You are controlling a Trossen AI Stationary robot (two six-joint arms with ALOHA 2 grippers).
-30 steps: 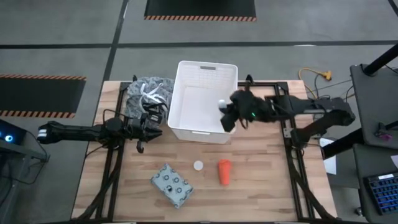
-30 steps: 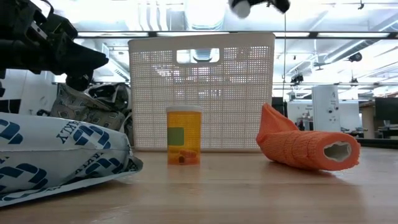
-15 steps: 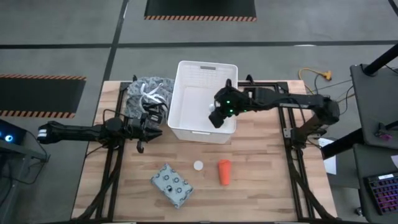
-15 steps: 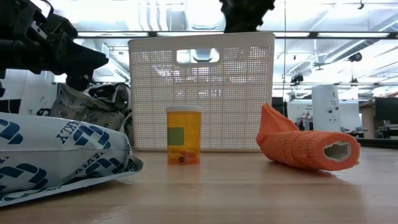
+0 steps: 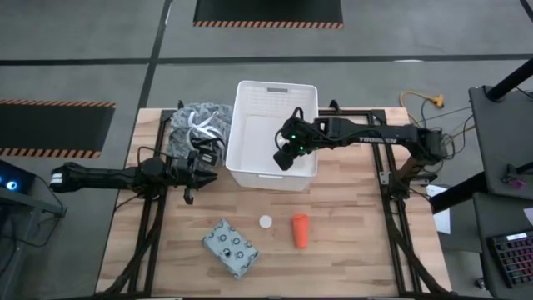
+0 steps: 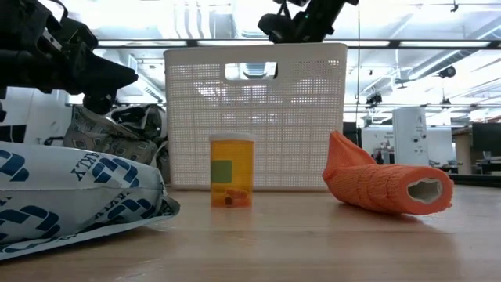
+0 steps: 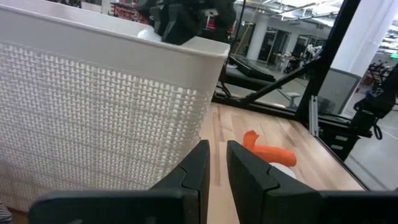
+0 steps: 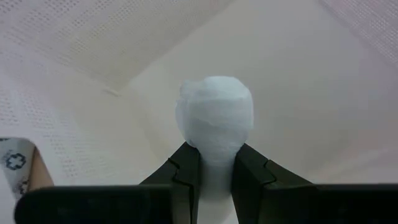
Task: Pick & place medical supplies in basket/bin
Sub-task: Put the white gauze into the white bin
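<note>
White roll [image 8: 215, 118] pinched tight between the two dark fingers [image 8: 186, 171] of the right gripper [image 5: 284, 155] — up in the air inside the white bin [image 5: 250, 125], near its 5 o'clock corner. Bin at about 12 o'clock on the wooden table [image 5: 350, 225], with a handle slot in the wall seen from the low view. Small orange pill bottle [image 6: 232, 170] standing upright just in front of that wall, its white cap [image 5: 266, 222] seen from above at 6 o'clock. Orange roll [image 5: 300, 230] lying just beside the cap. Grey-blue packet with dots [image 5: 230, 247] near 7 o'clock. Grey patterned cloth bundle [image 5: 196, 125] touching the bin at 10 o'clock. Left gripper [image 5: 204, 172] raised by the bin at 9 o'clock — fingers [image 7: 198, 171] nearly closed, nothing between them.
</note>
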